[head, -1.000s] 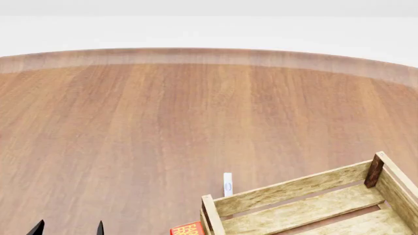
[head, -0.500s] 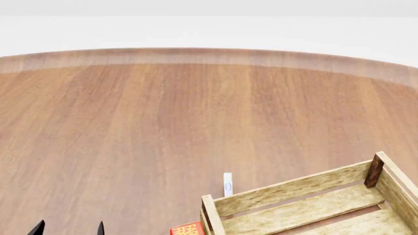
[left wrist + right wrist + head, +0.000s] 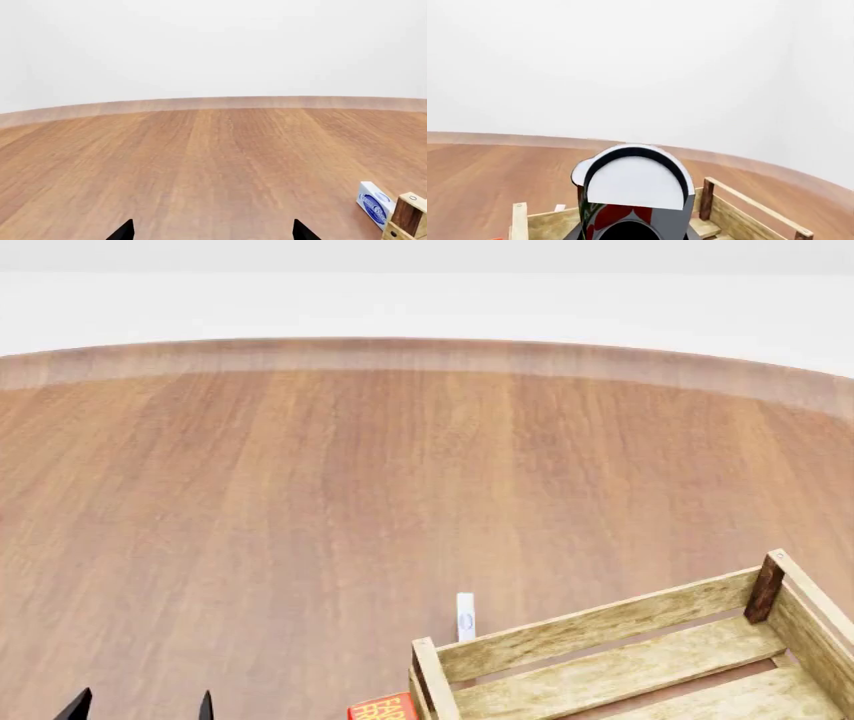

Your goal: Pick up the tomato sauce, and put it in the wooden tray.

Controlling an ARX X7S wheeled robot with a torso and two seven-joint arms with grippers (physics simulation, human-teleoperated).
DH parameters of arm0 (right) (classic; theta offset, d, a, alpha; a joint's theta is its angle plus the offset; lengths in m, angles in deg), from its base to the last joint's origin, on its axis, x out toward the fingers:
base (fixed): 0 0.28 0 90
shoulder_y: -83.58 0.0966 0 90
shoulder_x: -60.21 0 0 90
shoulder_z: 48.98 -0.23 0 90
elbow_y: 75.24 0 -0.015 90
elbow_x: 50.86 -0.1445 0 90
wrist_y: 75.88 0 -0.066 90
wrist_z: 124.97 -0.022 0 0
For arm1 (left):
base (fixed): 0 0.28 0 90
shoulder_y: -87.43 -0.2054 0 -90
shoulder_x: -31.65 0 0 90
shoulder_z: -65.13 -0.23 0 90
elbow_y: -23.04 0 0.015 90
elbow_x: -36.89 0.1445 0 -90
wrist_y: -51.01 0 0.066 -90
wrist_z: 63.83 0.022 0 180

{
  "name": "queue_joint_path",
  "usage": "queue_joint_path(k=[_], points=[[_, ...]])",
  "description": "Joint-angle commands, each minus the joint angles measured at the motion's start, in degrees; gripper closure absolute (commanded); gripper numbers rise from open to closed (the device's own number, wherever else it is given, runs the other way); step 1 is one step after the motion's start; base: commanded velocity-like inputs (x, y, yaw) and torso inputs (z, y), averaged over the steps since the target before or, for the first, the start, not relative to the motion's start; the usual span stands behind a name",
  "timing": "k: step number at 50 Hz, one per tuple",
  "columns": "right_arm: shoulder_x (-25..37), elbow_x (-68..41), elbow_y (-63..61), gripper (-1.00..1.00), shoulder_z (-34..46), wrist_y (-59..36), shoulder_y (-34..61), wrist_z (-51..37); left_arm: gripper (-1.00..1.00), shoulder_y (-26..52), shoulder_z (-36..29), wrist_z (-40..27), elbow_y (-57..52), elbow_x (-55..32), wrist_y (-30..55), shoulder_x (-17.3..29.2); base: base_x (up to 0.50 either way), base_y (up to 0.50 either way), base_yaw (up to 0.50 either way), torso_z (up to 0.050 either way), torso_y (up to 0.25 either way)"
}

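The tomato sauce point(image 3: 634, 190), a can with a red and green label and a silver-white top, fills the near part of the right wrist view. My right gripper point(image 3: 630, 234) is shut on it, with grey jaw parts showing at both sides of its base, and holds it in front of the wooden tray point(image 3: 747, 205). The tray's pale slats and dark corner post show at the head view's lower right point(image 3: 601, 625). The right gripper is out of the head view. My left gripper point(image 3: 213, 232) is open and empty over bare table; its tips show at the head view's lower left point(image 3: 140, 708).
A blue-and-white box point(image 3: 373, 209) stands on edge just outside the tray's far left corner, thin and white in the head view point(image 3: 465, 617). A red box point(image 3: 384, 708) lies beside the tray's left end. The round wooden table's far edge point(image 3: 427, 350) curves across the back.
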Motion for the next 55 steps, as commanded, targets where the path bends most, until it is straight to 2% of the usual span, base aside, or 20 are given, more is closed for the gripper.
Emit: queue_joint_path(k=[1,12,23,55], points=[[-1.5,-2.2,2.8,1.00,-0.7,-7.1,6.9,1.5,-1.00,0.2,-0.2,0.0,0.4,-0.2,-0.3,0.0,0.00,0.00,0.00,0.000,0.000],[-3.0,-8.2,7.1,1.00,-2.0,-12.9,14.9,4.4,-1.00,0.1,-0.3,-0.2,0.4,-0.4,-0.4,0.1,0.00,0.00,0.00,0.000,0.001],[-4.4,-9.5,9.7,1.00,-2.0,-16.4,19.6,5.1,-1.00,0.1,-0.5,-0.4,0.2,-0.4,-0.3,0.3,0.00,0.00,0.00,0.000,0.000],[-8.6,-11.9,23.7,1.00,-2.0,-20.1,30.8,8.0,-1.00,0.2,-1.1,-0.8,0.1,-0.7,-0.4,0.7,0.00,0.00,0.00,0.000,0.000]])
